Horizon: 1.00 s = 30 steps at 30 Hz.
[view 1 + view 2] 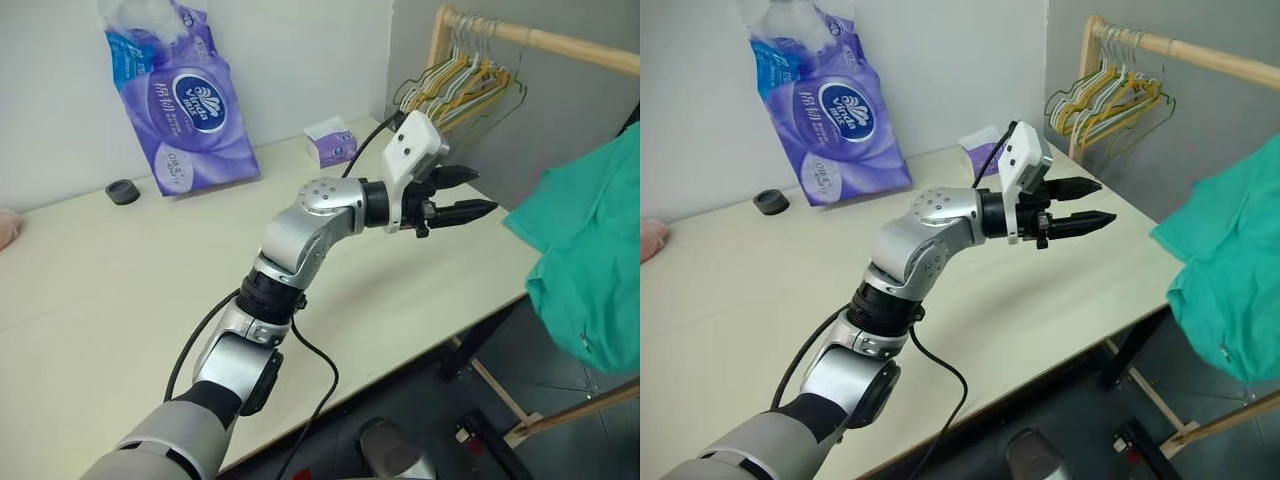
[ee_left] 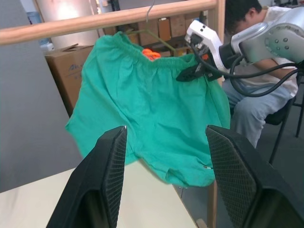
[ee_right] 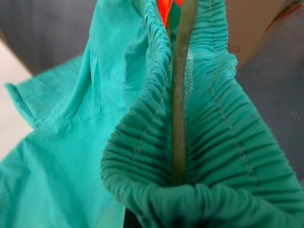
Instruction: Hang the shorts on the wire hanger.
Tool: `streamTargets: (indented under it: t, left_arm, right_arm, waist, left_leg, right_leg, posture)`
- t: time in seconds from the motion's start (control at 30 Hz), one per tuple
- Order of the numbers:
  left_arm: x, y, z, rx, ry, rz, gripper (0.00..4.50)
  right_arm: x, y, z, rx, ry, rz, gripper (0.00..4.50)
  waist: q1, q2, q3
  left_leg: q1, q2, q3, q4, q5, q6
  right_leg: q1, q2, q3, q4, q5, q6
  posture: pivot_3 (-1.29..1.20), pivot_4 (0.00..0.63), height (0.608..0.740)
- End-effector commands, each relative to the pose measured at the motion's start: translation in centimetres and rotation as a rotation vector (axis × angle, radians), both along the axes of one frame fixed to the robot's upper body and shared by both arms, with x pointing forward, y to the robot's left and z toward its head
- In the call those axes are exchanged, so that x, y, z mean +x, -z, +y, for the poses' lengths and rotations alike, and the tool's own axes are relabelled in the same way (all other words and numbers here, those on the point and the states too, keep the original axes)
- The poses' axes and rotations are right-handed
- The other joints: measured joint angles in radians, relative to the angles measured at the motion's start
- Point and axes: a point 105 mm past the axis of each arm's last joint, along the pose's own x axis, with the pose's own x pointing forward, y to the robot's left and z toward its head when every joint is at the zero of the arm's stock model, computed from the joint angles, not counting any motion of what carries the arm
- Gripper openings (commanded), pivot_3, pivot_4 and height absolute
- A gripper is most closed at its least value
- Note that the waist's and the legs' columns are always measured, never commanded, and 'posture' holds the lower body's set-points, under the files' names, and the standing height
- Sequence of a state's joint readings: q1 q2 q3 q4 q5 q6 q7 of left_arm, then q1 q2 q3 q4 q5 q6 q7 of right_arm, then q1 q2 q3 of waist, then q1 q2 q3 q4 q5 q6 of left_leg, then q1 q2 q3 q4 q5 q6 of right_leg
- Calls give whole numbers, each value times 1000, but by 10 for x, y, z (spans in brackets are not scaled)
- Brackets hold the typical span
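Right gripper (image 2: 192, 73) clamped on shorts (image 2: 152, 118) waistband plus wire hanger (image 3: 179, 95), held up at the wooden rail (image 2: 95, 21).
Left gripper (image 1: 462, 195) open, empty over table (image 1: 100, 280). Looks like hook-on-rail next.

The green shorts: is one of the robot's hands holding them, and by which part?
Yes. The right hand pinches the shorts at the gathered waistband, together with the wire hanger. The left hand is open, holding nothing.
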State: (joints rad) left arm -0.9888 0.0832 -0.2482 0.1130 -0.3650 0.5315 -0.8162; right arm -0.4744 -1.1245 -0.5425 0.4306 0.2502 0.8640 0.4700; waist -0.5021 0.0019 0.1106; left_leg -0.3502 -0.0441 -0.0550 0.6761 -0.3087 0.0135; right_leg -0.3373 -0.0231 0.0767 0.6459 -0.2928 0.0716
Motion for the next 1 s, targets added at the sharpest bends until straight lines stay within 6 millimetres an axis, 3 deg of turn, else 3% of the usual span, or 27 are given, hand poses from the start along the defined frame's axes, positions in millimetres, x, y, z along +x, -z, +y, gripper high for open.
streamTargets:
  t: [0.03, 0.13, 0.37, 0.57, 0.77, 1.0]
  left_arm:
    - [-3, -16, -2, -21, 1, -67, 2769]
    - [-4, -17, -3, -14, 2, -80, 2769]
    - [-7, -24, -14, -20, 28, -95, 2769]
    - [-21, -31, -29, -23, 166, -64, 2769]
    - [-24, -35, -38, 3, 234, -69, 2769]
    - [-26, -35, -43, 10, 268, -87, 2806]
  right_arm:
    - [-1, -20, -13, 7, 58, -51, 0]
    - [1, -18, -16, 66, 64, -33, 0]
    - [4, 5, 1, 303, 35, 94, 0]
    - [6, -1, 8, 384, 34, 86, 0]
    - [7, -18, 6, 427, 63, -5, 0]
    - [3, -38, 9, 463, 80, -98, 2061]
  waist:
    - [3, 0, 8]
    - [8, 0, 17]
    - [6, -5, 51]
    - [8, -12, 73]
    - [8, -9, 88]
    - [4, -2, 93]
  left_leg:
    - [1, 0, 1, 0, 0, 1]
    - [2, 0, 5, 0, -1, 1]
    - [3, 0, 14, 0, -1, 2]
    - [3, 0, 17, 0, -5, 4]
    - [1, 0, 18, 0, -7, 5]
    - [-9, 0, 22, 0, -8, 6]
  right_leg:
    - [1, 0, 1, 0, 0, 0]
    - [1, 0, 6, 0, 0, 1]
    - [0, 0, 18, -1, 3, 6]
    - [-1, 0, 21, -3, 3, 7]
    - [-5, 0, 22, -2, 2, 9]
    - [-16, 0, 24, 0, 3, 8]
  posture:
    - [-501, 143, 740]
    - [-496, 156, 740]
    - [-509, 197, 740]
    - [-508, 219, 740]
    - [-510, 222, 740]
    - [-544, 210, 740]
